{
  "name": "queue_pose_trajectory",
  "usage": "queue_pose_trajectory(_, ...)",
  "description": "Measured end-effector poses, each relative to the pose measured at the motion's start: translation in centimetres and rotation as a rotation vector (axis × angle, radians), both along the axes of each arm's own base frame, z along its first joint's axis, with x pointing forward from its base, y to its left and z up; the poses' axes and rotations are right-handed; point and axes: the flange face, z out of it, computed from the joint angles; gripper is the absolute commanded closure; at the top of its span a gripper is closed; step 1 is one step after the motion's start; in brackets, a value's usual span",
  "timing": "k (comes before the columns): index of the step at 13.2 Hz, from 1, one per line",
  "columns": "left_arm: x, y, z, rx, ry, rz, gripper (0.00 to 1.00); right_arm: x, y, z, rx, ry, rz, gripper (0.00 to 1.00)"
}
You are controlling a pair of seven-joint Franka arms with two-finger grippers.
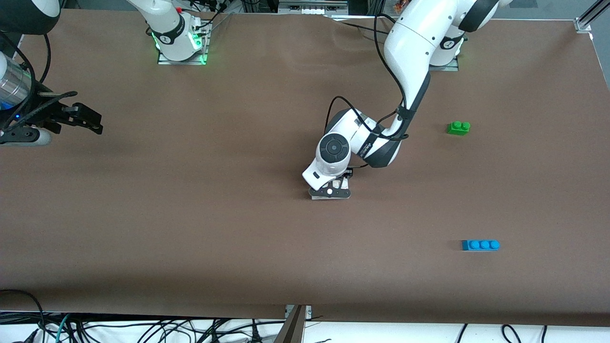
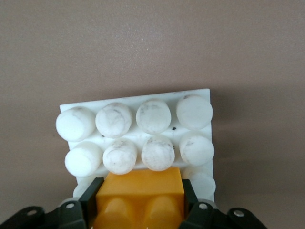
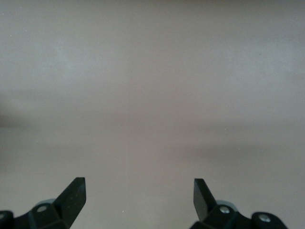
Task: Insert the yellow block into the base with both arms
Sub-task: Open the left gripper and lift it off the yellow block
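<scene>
While the right gripper (image 3: pixel 139 200) is held wide apart at the front view's left edge, the glossy yellow block (image 2: pixel 141 196) is clamped by the left gripper (image 2: pixel 141 202) on the scuffed, round-studded white base (image 2: pixel 143 125).

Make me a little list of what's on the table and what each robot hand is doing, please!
yellow block: on the base, between the left gripper's fingers
base: white studded plate, flat on the table
left gripper: low over the base, fingers on either side of the yellow block
right gripper: open, holding nothing, waiting at the right arm's end of the table
green brick: alone, toward the left arm's end
blue brick: nearer the front camera than the green brick
</scene>
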Motion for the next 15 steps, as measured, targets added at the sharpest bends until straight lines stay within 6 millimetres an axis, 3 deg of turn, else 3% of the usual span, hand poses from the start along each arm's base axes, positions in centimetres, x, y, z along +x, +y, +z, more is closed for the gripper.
queue_pose_trajectory(5, -0.1, 0.2, 0.4, 0.012, 0.017, -0.001, 0.00, 0.0, 0.0, 0.0, 0.000, 0.000, 0.000, 0.00)
queue_pose_trajectory(7, -0.1, 0.1, 2.9, 0.019, 0.037, -0.002, 0.00, 0.0, 0.0, 0.0, 0.000, 0.000, 0.000, 0.00)
queue_pose_trajectory(9, -0.4, 0.2, 7.9, 0.011, 0.061, 0.006, 0.00, 0.0, 0.0, 0.0, 0.000, 0.000, 0.000, 0.00)
queue_pose_trajectory(11, -0.2, 1.7, 13.8, 0.012, 0.059, 0.020, 0.00, 0.0, 0.0, 0.0, 0.000, 0.000, 0.000, 0.00)
queue_pose_trajectory(13, 1.2, 5.7, 19.9, 0.009, 0.048, 0.068, 0.00, 0.0, 0.0, -0.1, 0.000, 0.000, -0.001, 0.00)
queue_pose_trajectory(15, 2.8, 11.6, 25.7, -0.010, 0.028, 0.111, 0.00, 0.0, -0.1, -0.1, 0.000, 0.000, -0.001, 0.00)
